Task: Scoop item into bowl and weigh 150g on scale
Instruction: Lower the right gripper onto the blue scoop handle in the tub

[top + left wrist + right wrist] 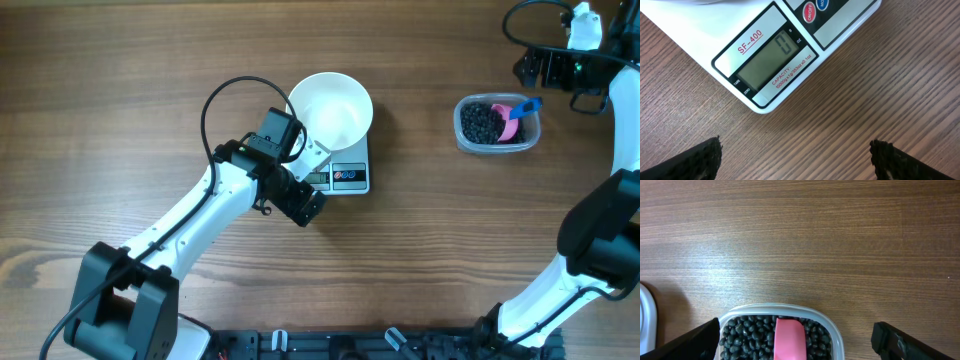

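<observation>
The white bowl (pixel 332 108) stands on the scale (pixel 350 178) and looks empty from above. In the left wrist view the scale's (pixel 765 60) display reads 0. My left gripper (pixel 303 207) hovers open by the scale's front left corner, and only bare table lies between the left gripper's (pixel 796 160) fingers. The item (pixel 482 122), a heap of black beans, lies in a clear tub (pixel 496 123) with a pink scoop (pixel 514 118). My right gripper (pixel 545 68) is open behind the tub. In its wrist view the right gripper (pixel 796 332) is behind the item (pixel 747 335) and scoop (pixel 789 340).
The clear tub's rim (pixel 832 327) sits at the bottom of the right wrist view, and a white edge (pixel 646 315) shows at its far left. Black cables (pixel 215 100) loop behind the left arm and near the right arm (pixel 520 15). Wooden table (pixel 120 100) surrounds everything.
</observation>
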Action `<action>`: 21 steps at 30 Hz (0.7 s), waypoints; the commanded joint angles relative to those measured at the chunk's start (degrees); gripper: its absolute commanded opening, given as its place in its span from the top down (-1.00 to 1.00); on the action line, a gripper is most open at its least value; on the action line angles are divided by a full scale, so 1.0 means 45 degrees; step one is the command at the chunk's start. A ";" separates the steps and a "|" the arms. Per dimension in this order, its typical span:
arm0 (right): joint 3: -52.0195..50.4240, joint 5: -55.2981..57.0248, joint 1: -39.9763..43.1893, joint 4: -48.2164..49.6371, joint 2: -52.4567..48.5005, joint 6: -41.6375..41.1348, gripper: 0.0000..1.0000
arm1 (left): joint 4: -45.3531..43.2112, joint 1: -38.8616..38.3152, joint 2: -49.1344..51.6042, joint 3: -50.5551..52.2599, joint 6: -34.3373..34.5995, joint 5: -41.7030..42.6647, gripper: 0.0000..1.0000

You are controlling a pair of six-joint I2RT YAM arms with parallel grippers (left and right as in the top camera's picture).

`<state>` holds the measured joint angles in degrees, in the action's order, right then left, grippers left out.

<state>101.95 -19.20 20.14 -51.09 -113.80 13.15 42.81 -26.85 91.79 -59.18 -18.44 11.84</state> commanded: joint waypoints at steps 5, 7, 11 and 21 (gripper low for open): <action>0.0243 0.0029 -0.0058 0.0675 -0.0214 0.0044 -0.99 | 0.0005 0.0049 -0.0155 0.0083 0.0165 0.0117 -1.00; 0.0243 0.0029 -0.0058 0.1171 -0.0214 0.0044 -0.99 | 0.0005 0.0049 -0.0155 0.0083 0.0165 0.0117 -1.00; 0.0243 0.0019 -0.0058 0.1229 -0.0214 0.0039 -0.99 | 0.0005 0.0049 -0.0155 0.0083 0.0165 0.0112 -1.00; 0.0699 -0.0491 0.0495 -0.2181 0.2220 -0.0146 -0.99 | 0.0000 0.0049 -0.0155 0.0083 0.0165 0.0117 -1.00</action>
<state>102.91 -19.75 21.93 -58.43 -109.03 12.99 42.83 -26.83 91.79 -59.18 -18.44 11.84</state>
